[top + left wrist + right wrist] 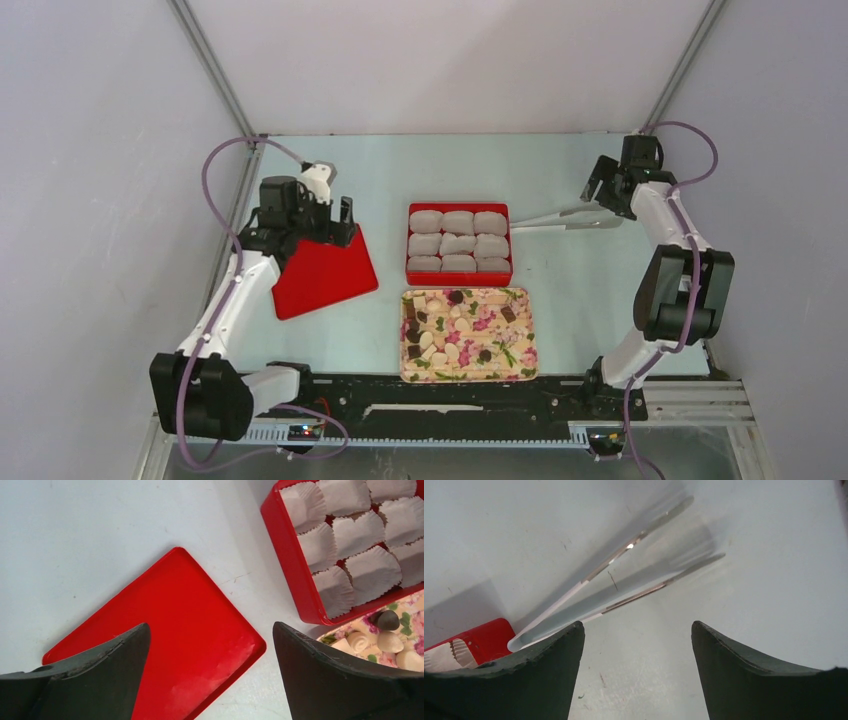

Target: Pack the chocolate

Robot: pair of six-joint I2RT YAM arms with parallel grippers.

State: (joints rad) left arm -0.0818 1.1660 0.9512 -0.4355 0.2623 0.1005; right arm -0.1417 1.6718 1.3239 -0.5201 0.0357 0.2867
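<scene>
L hand (210, 629) open over lid (325, 275), R hand (638, 625) open nr tongs (629, 546)

Clear tongs (629, 546); chocolate (389, 642) wholly within the picture's edge

Left end effector (210, 625), right end effector (637, 623) spread wide

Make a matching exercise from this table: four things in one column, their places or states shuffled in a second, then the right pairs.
Things:
1. red lid
2. red box
3. tongs
4. chocolate

Places or states:
A. lying on the flowered tray
B. lying flat below the open left gripper
C. filled with empty paper cups
D. right of the box, by the open right gripper

Pairs: 1-B, 2-C, 3-D, 4-A
</scene>
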